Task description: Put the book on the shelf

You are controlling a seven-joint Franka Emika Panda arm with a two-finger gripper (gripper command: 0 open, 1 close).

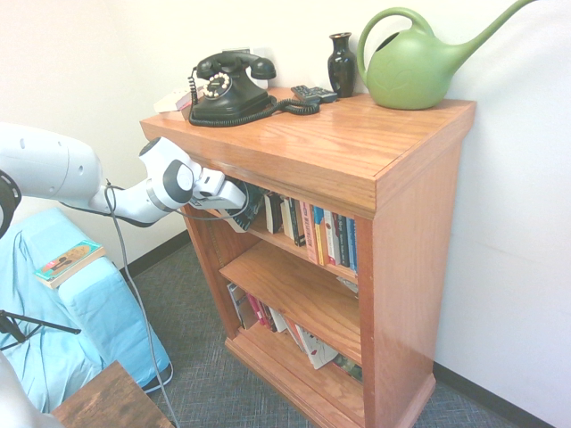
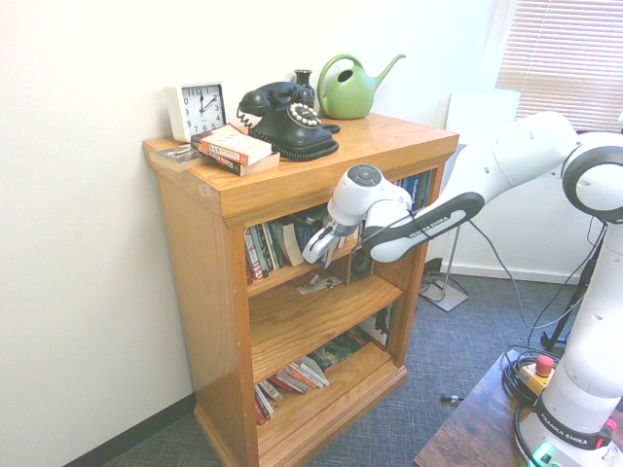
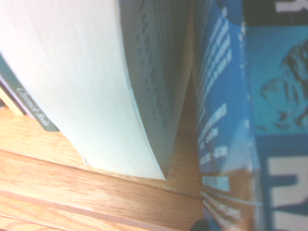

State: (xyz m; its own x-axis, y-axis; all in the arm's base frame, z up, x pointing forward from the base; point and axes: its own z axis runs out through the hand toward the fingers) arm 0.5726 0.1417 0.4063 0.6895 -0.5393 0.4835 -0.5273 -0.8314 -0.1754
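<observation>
Arm [image 2: 516, 161] reaches to the upper shelf [image 1: 284, 243], wrist [image 2: 362, 193] bent, claw [image 2: 319, 245] tilted downward and pinching the blue book [image 3: 279, 144]

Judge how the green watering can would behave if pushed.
The green watering can would probably slide upright, given its broad, flat-looking base. It might swivel, since its long spout juts far sideways. Its smooth, rounded body could feel slippery.

In the second exterior view, around the black retro telephone [image 2: 292, 128] sit a white analog clock [image 2: 201, 109] at nine o'clock, green watering can [image 2: 348, 95] at two, stacked paperbacks [image 2: 236, 148] at eight.
</observation>
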